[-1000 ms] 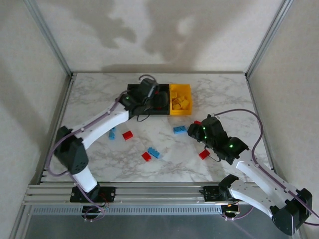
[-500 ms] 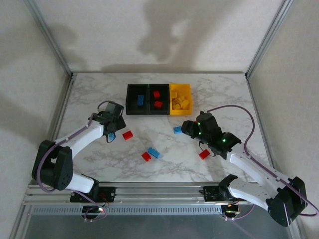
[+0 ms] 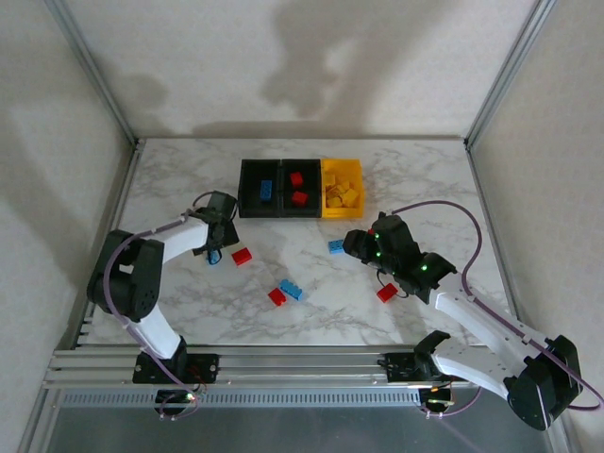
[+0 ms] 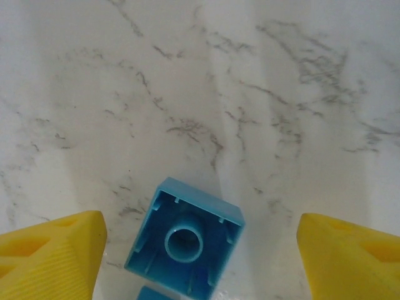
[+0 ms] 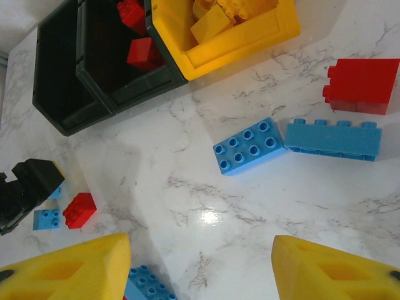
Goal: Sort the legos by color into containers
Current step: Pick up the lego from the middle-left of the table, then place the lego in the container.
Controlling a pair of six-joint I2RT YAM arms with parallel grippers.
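The containers (image 3: 281, 213) stand in a row at the back of the counter (image 3: 179, 179), holding some legos (image 3: 267, 192), while others lie scattered in front of them.

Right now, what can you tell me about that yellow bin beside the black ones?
The yellow bin is a small open-top rectangular box, plastic by its look, standing upright on the marble table at the right end of the row as seen from above. Its left side adjoins a black bin holding red bricks. Yellow bricks lie piled inside it.
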